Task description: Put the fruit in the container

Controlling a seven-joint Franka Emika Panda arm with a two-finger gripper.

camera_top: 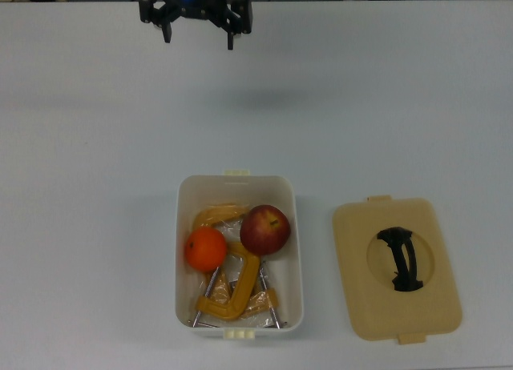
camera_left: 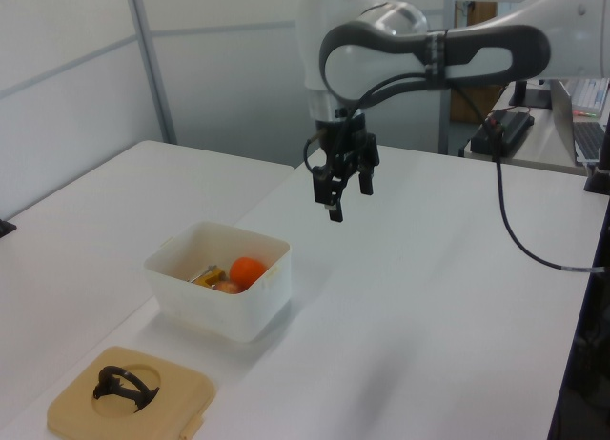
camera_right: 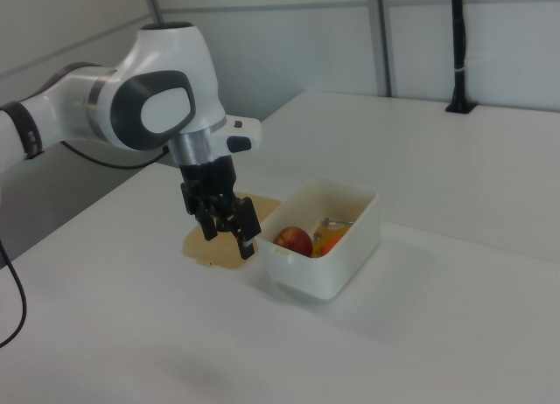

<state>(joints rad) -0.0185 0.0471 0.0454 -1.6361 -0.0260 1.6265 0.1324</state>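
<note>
My gripper [camera_top: 198, 32] hangs in the air with its jaws spread wide and nothing between them. In the top view it sits at the far edge, and my arm above it is cut off by the frame. In the left view the gripper [camera_left: 341, 185] is raised above the table, well apart from the tub and on the left view's right of it. In the right view the gripper [camera_right: 225, 226] stands in front of the lid [camera_right: 229, 243] and hides part of it.

The tub [camera_top: 297, 250] rests on the table at the near middle of the top view. The orange [camera_top: 206, 249] lies inside it at the top view's left, and the apple [camera_top: 265, 230] lies just beside it at the top view's right. Both rest on yellow clamps [camera_top: 234, 294], which they partly cover. In the left view the tub wall [camera_left: 205, 302] hides the apple almost fully; only the orange [camera_left: 248, 270] shows clearly. In the right view the apple [camera_right: 295, 240] shows and the orange [camera_right: 327, 241] is mostly hidden behind the tub wall.

The lid [camera_top: 365, 275] lies flat on the table at the top view's right of the tub, apart from it, black handle [camera_top: 401, 259] up.

The table [camera_top: 88, 146] is plain white. Grey wall panels [camera_left: 86, 88] stand behind it. A second desk with a laptop [camera_left: 598, 135], cut off by the frame, shows at the left view's right edge.
</note>
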